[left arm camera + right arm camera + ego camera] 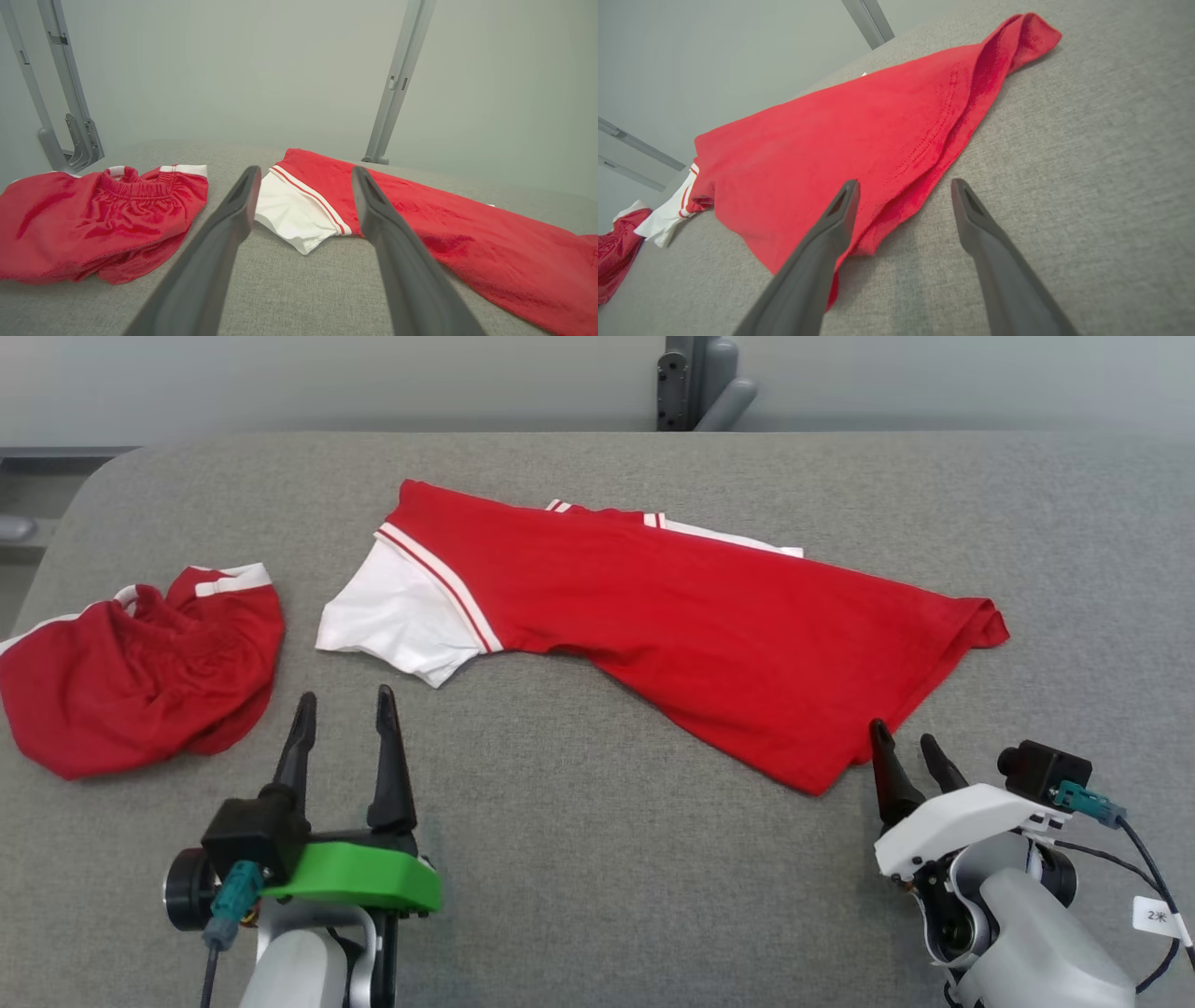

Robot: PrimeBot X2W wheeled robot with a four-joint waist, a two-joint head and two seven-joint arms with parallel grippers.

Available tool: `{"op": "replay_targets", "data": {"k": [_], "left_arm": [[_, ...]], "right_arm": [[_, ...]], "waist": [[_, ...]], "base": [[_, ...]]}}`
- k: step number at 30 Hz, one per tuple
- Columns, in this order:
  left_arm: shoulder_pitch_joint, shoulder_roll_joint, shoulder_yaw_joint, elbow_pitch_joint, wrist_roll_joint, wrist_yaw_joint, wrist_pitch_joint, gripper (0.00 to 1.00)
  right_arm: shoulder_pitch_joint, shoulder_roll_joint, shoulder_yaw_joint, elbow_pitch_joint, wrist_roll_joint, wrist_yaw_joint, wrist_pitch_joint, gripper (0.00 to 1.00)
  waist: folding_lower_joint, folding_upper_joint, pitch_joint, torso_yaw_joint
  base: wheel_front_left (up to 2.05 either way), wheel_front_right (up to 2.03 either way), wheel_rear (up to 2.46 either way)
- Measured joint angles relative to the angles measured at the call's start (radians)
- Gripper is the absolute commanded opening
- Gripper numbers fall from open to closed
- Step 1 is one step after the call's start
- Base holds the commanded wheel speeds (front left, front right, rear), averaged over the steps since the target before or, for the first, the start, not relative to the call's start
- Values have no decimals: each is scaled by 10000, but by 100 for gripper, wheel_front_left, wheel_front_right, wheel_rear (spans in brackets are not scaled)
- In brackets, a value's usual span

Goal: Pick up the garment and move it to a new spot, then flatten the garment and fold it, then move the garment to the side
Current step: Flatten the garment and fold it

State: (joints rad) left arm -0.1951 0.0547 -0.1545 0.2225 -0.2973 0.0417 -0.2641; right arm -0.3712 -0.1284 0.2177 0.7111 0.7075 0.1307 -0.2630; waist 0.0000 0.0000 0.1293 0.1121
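Grey woven worktop (597, 896). Mid-worktop, the shirt (709, 625) is red — 1 white sleeve bordered by 2 thin white stripes. By the left edge, shiny red shorts (140, 681), white trim.

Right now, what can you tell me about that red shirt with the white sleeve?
The red T-shirt looks like soft knit cloth, with a white short sleeve edged by red-and-white stripes. It lies nearly flat on the grey fabric table, sleeve toward the robot's left, hem rumpled at the right. A second white edge peeks out along its far side. The open right gripper stands at its near hem corner; contact cannot be told.
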Motion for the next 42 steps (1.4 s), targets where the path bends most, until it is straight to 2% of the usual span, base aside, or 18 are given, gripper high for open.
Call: {"op": "replay_targets", "data": {"k": [3, 10, 11, 12, 13, 18, 25, 37, 42], "left_arm": [[435, -27, -462, -314, 36, 71, 0, 100], [653, -40, -1400, -606, -351, 487, 0, 100], [646, -40, -1480, -606, -343, 522, 0, 100], [606, -42, -1584, -614, -314, 583, 0, 100], [584, -42, -1622, -614, -311, 600, 0, 100], [455, -44, -1561, -637, -242, 648, 0, 100], [461, -46, -1511, -608, -247, 656, 0, 100], [683, -52, -1404, -589, -213, 717, 0, 100], [739, -52, -1436, -627, -211, 717, 0, 100]], "right_arm": [[-419, -48, 6, 886, 619, 0, 2, 100], [-1154, 29, 286, 1530, 2383, 0, 0, 100], [-1245, -6, 362, 1613, 2573, 0, 0, 75], [-1447, -119, 569, 1720, 2805, 0, 0, 43], [-1522, -173, 681, 1735, 2882, 0, -2, 0], [-1618, -466, 1062, 1279, 2947, -2, -13, 0], [-763, -813, 861, -397, 2393, 0, -12, 0], [982, -1338, -364, -3338, 1511, 0, -8, 0], [1409, -1632, -485, -3983, 1279, 0, -10, 0]], "waist": [[0, 0, 76, 323], [0, 0, 302, 878], [0, 0, 351, 916], [0, 0, 450, 975], [0, 0, 496, 996], [0, 0, 655, 931], [0, 0, 603, 484], [0, 0, 17, -391], [0, 0, -137, -662]], "base": [[0, 0, 0], [0, 0, 0], [0, 0, 0], [0, 0, 0], [0, 0, 0], [0, 0, 0], [0, 0, 0], [0, 0, 0], [0, 0, 0]]}}
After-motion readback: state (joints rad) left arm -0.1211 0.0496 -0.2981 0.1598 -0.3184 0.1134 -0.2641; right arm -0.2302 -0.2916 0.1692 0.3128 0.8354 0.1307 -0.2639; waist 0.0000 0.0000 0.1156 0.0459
